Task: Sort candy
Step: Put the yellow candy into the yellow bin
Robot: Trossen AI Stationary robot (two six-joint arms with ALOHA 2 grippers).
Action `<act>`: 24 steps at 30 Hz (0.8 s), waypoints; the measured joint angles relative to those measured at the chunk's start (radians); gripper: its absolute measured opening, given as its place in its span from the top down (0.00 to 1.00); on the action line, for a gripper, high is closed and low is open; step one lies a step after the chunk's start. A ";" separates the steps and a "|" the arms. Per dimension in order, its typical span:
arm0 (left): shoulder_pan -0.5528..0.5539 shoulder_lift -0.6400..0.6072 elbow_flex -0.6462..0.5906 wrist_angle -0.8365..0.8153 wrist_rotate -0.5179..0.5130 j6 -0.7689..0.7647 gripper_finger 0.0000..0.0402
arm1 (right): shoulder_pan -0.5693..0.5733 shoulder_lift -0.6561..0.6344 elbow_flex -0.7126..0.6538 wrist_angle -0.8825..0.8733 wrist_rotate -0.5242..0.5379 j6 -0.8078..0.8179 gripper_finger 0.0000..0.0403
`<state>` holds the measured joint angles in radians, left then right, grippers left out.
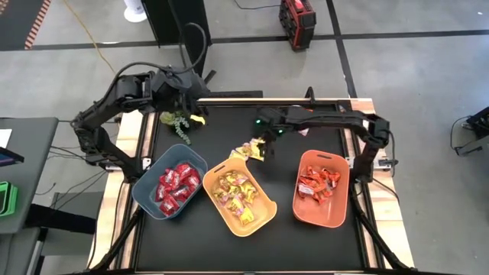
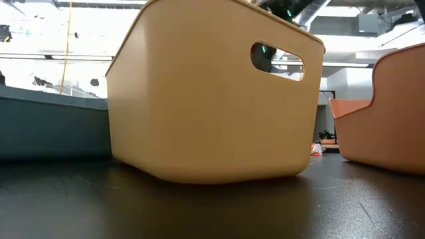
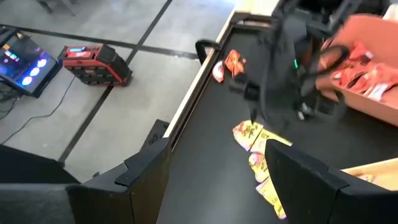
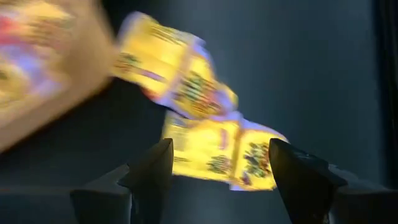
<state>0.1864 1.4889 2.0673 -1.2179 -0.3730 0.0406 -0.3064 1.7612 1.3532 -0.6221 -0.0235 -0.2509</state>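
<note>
Several yellow candies (image 1: 248,150) lie loose on the black table just beyond the yellow bin's far rim; they also show in the right wrist view (image 4: 211,146) and the left wrist view (image 3: 252,134). My right gripper (image 1: 264,142) hangs over them, open, with one finger on either side of the nearest one (image 4: 221,165). My left gripper (image 1: 200,96) is open and empty at the far left, next to the green sprig (image 1: 178,122) and one yellow candy (image 1: 200,120). Orange-red candies (image 3: 231,62) lie near the far edge.
Three bins stand in a row near the front: blue-grey (image 1: 145,183) with red candies, yellow (image 1: 263,218) with yellow ones, orange (image 1: 299,210) with orange-red ones. In the low view the yellow bin's wall (image 2: 199,99) fills the middle of the picture. A raised rim (image 1: 229,99) edges the table.
</note>
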 joint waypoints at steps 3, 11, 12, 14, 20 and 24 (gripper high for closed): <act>0.000 -0.043 -0.119 0.079 -0.002 0.000 0.37 | -0.062 -0.032 -0.089 0.095 -0.002 0.065 0.30; 0.000 -0.204 -0.515 0.391 0.000 -0.015 0.37 | -0.154 0.041 -0.148 0.122 -0.010 0.172 0.30; 0.000 -0.225 -0.569 0.438 0.001 -0.017 0.37 | -0.155 0.058 -0.148 0.124 -0.017 0.172 0.30; 0.000 -0.264 -0.673 0.520 0.003 -0.030 0.37 | -0.156 0.090 -0.149 0.148 -0.053 0.168 0.30; 0.000 -0.362 -0.921 0.713 0.003 -0.097 0.37 | -0.156 0.141 -0.147 0.209 -0.077 0.165 0.31; 0.000 -0.406 -1.067 0.843 0.004 -0.148 0.37 | -0.157 0.143 -0.147 0.230 -0.077 0.164 0.42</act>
<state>0.1864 1.0829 1.0001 -0.3752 -0.3694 -0.1075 -0.4637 1.9038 1.2063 -0.3923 -0.1008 -0.0865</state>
